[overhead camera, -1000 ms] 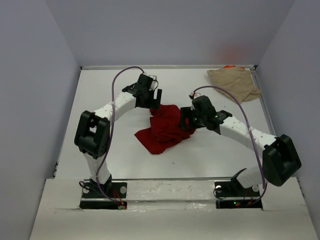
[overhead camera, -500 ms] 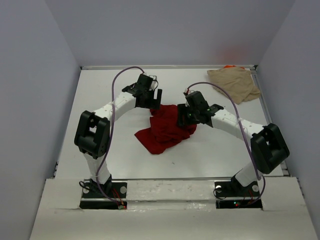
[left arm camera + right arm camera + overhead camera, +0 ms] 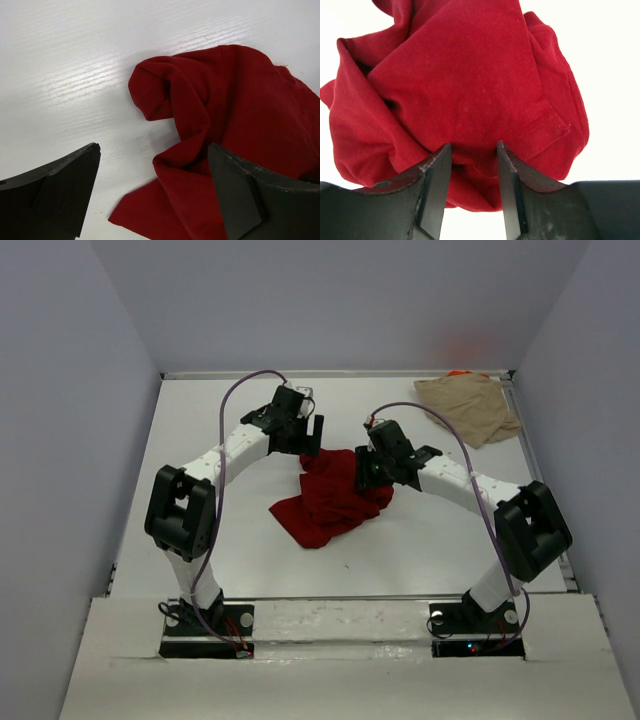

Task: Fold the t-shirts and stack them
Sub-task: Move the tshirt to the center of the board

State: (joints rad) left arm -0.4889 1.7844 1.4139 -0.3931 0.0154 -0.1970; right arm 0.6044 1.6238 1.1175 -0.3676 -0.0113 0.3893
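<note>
So the right gripper point(image 3: 473, 150) straddles a fold of the red shirt point(image 3: 465, 85), can't tell if it's pinched; left gripper point(image 3: 152, 146) gapes wide above it.

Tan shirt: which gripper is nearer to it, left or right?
Right. The right gripper is at the red shirt mid-table, with the tan shirt beyond it in the far right corner. The left gripper is at the red shirt's far-left edge, farther off.
</note>
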